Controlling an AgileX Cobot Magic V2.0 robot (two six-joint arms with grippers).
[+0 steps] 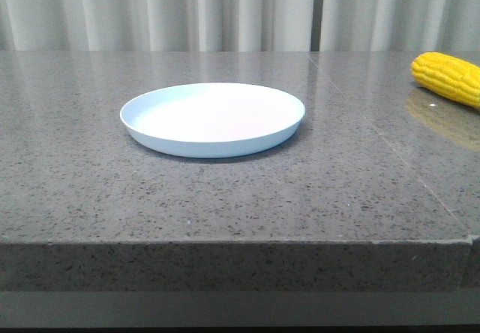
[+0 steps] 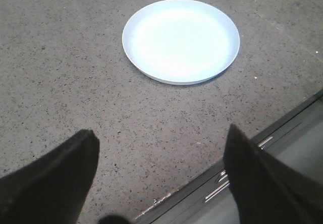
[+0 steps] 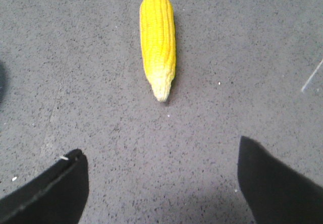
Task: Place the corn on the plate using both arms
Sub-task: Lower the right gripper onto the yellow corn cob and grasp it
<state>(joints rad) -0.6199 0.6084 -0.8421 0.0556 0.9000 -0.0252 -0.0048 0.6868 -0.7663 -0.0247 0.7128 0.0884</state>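
Note:
The pale blue-white plate (image 1: 212,118) sits empty in the middle of the grey stone table. It also shows in the left wrist view (image 2: 180,40), ahead of my open, empty left gripper (image 2: 161,133), which hangs above the table's front edge. The yellow corn (image 1: 448,78) lies on the table at the far right, partly cut by the frame. In the right wrist view the corn (image 3: 158,42) lies lengthwise with its pale tip towards my right gripper (image 3: 161,151), which is open, empty and a short way from it. Neither gripper shows in the front view.
The table's front edge (image 1: 240,241) runs across the front view, and a thin seam (image 1: 390,145) crosses the stone right of the plate. White curtains (image 1: 225,10) hang behind. In the left wrist view a metal frame (image 2: 252,148) lies below the table edge.

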